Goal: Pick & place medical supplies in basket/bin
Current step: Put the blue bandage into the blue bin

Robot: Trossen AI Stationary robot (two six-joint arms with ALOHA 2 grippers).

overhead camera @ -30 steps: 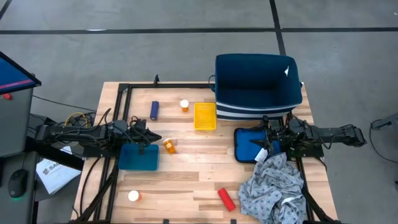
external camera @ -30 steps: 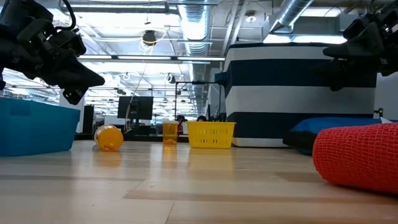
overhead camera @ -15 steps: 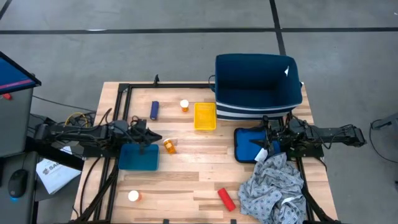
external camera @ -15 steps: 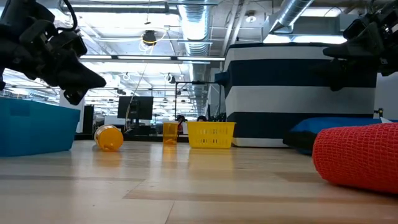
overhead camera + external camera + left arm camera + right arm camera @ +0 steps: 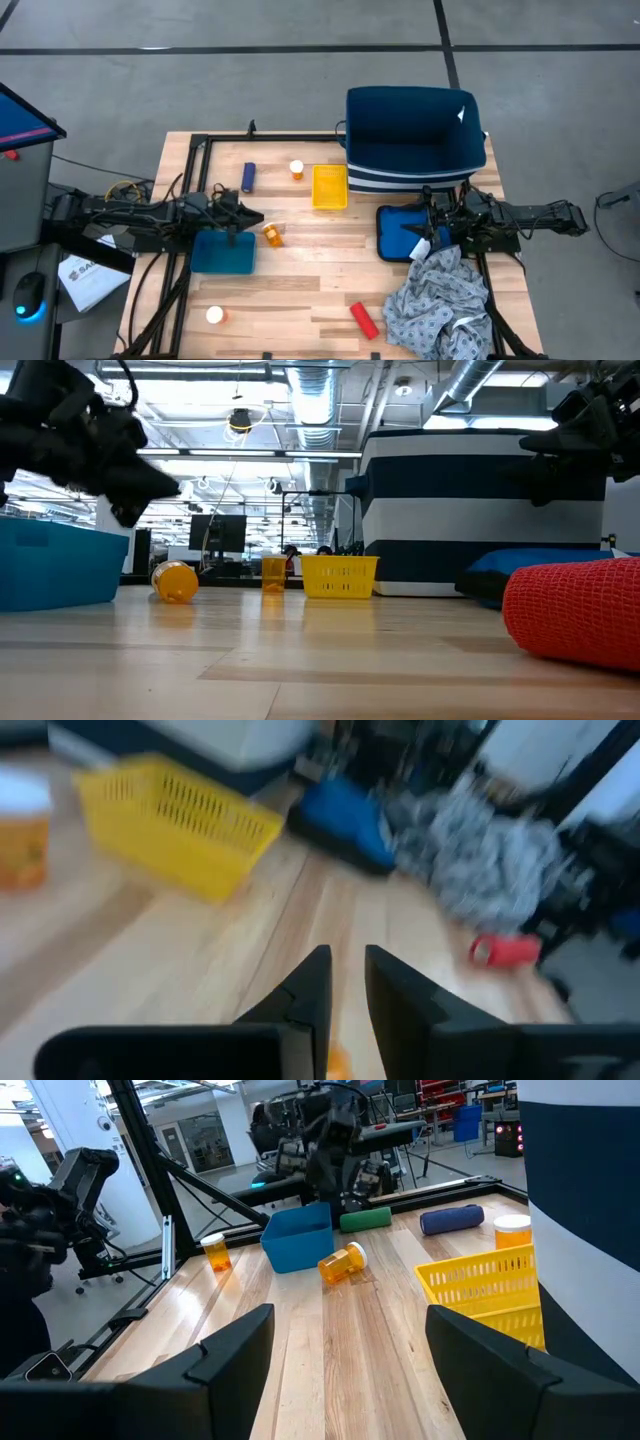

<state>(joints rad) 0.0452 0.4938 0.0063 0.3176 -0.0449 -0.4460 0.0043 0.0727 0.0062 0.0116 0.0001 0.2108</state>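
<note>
**Light plank table, grey concrete floor, open workshop behind**

You are working on a pale wooden plank table [image 5: 300, 275] with a black frame, set on a grey concrete floor [image 5: 200, 80] crossed by dark lines. In the low view the room behind shows ceiling ducts and strip lights.

Your left gripper [image 5: 252, 219] hovers at the left centre of the high view, over the far edge of a shallow blue plastic bin [image 5: 222, 253]. Its fingers [image 5: 305, 1005] stand a narrow slit apart and hold nothing. Just right of it an orange pill bottle [image 5: 272, 235] lies on its side.

Your right gripper [image 5: 428, 226] waits at the right centre, jaws spread wide and empty, over a dark blue pad [image 5: 398, 232].

A second capped bottle [image 5: 296, 169] stands beside the small blue cylinder [image 5: 248, 177] in the upper middle, next to a small yellow mesh basket [image 5: 329, 187]. A third bottle [image 5: 214, 315] sits at the lower left. The red cylinder [image 5: 363, 319] lies at the bottom centre, just beside the crumpled grey patterned cloth [image 5: 440, 300]. A large navy-and-white striped bin [image 5: 415, 140] fills the upper right.
</note>
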